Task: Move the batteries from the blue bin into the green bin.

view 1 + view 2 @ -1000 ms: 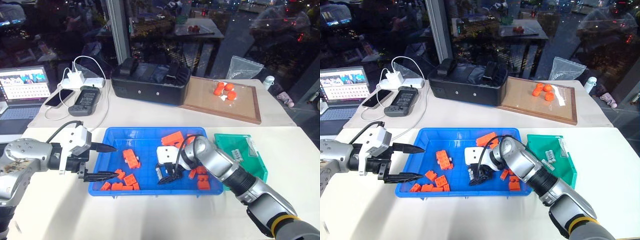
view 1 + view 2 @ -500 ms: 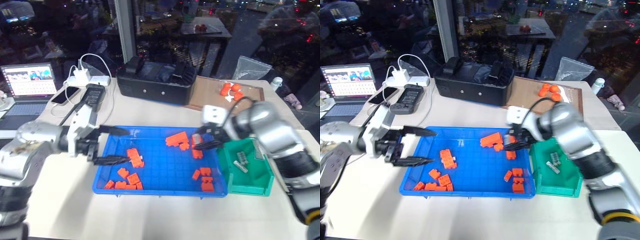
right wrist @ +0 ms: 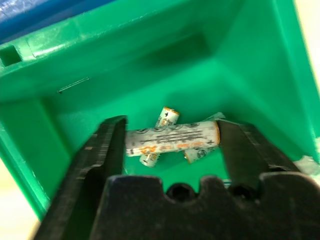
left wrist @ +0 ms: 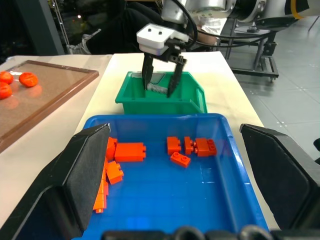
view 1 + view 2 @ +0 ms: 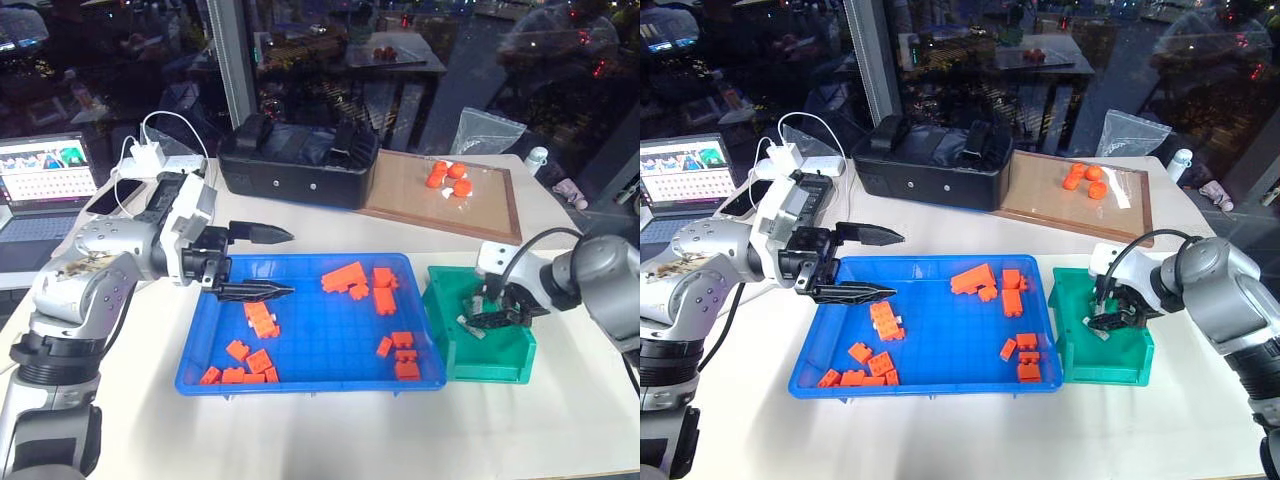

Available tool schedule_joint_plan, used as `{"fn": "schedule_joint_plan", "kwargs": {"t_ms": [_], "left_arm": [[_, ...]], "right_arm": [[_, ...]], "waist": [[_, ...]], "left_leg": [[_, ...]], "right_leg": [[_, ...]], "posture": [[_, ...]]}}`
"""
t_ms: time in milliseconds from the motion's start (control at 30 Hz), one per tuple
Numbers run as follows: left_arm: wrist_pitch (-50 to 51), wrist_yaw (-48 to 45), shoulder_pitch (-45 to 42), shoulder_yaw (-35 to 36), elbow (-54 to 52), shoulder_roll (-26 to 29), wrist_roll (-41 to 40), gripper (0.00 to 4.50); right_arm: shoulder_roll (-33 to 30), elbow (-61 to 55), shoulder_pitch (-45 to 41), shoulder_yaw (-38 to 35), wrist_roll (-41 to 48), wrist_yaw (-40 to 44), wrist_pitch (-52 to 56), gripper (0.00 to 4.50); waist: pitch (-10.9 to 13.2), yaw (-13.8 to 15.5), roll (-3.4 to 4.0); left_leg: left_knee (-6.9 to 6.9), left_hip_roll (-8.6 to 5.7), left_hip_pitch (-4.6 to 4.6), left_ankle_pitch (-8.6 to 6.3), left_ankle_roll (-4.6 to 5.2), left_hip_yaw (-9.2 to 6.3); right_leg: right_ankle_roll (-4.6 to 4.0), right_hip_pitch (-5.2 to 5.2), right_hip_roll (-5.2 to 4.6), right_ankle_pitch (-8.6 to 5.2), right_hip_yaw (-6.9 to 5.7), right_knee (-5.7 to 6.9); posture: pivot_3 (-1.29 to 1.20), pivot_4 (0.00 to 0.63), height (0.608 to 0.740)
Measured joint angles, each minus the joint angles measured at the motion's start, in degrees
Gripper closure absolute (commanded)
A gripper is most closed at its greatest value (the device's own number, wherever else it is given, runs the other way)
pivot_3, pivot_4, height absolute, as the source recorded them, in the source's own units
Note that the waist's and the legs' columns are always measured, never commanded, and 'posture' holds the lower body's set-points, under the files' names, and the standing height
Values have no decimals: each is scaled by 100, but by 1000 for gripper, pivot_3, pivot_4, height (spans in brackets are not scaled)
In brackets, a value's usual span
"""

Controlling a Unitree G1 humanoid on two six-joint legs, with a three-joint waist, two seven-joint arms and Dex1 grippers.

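The blue bin (image 5: 310, 375) sat near the front edge of the white surface (image 5: 300, 440), holding scattered orange toy bricks (image 5: 358, 278) along its left, far and right sides. The green bin (image 5: 480, 362) stood just beside the blue bin's right wall. The right gripper (image 5: 492, 312) reached down into the green bin, its jaws holding a battery lengthwise between the fingertips. In the right wrist view, one battery was held end to end between the two black fingers, above two others lying on the green bin's floor. No battery could be made out among the bricks in the blue bin.

The left gripper (image 5: 268, 262) hung above the blue bin's far left corner, pointing toward the right, its jaws wide apart and empty.

Farther back, a black case (image 5: 298, 165) stood near the middle of the surface, and a wooden board (image 5: 470, 210) lay beside it to the right, carrying small orange objects (image 5: 447, 177). Toward the far left corner lay a phone (image 5: 115, 195), a dark handheld device (image 5: 812, 192), a white charger with cables (image 5: 152, 155), and an open laptop (image 5: 45, 185).
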Motion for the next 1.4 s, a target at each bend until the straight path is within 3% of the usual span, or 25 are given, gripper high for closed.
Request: {"fn": "schedule_joint_plan", "kwargs": {"t_ms": [167, 300, 533, 767, 967, 1200, 1400], "left_arm": [[-191, 50, 221, 16, 290, 183, 376, 0], [-272, 41, 475, 208, 364, 491, 502, 0], [-374, 192, 1690, 1067, 322, 1230, 752, 0], [-149, 640, 3138, 2178, -276, 1306, 828, 0], [182, 919, 3803, 2951, -914, 1260, 702, 0], [379, 935, 3989, 3148, -1190, 1247, 436, 0], [417, 732, 4200, 3261, -1241, 1338, 308, 0]], "right_arm": [[90, 225, -698, 13, 5, 113, -114, 79], [769, 242, -1581, -7, 132, 123, -96, 79], [3163, 490, -2113, 790, 205, -314, -125, 79], [5008, 1027, -2089, 1139, 13, -1544, 200, 79], [5737, 864, -1728, 1141, 3, -2459, 1286, 79], [6301, 928, -1779, 875, 179, -3118, 2471, 79], [6614, 1181, -1828, 1001, 295, -3299, 2809, 79]], "waist": [[5, -5, 13], [5, -43, 12], [5, -48, 11], [-7, 26, -13], [-23, 10, -39], [-32, -43, -50], [-35, -102, -54]], "left_leg": [[-1, 0, 0, 0, 0, 1], [-8, 10, 4, -1, 0, 0], [-4, 18, 2, -4, -8, 8], [-3, 23, -2, 3, -28, 12], [-13, 37, -3, -18, -86, 14], [-22, 41, -3, -16, -89, 15], [-42, 41, 2, -14, -88, 20]], "right_leg": [[-1, -6, -1, 1, 1, 1], [-6, -6, 7, 1, 0, 0], [-18, -24, 7, -1, -7, 45], [-24, -54, -12, 0, -30, 55], [-52, -66, -21, 4, -38, 57], [-56, -90, -12, 11, -40, 73], [-63, -97, -10, 7, -49, 71]], "posture": [[0, 150, 735], [0, 150, 735], [0, 150, 735], [0, 150, 735], [0, 150, 735], [0, 150, 735], [0, 150, 735]]}}
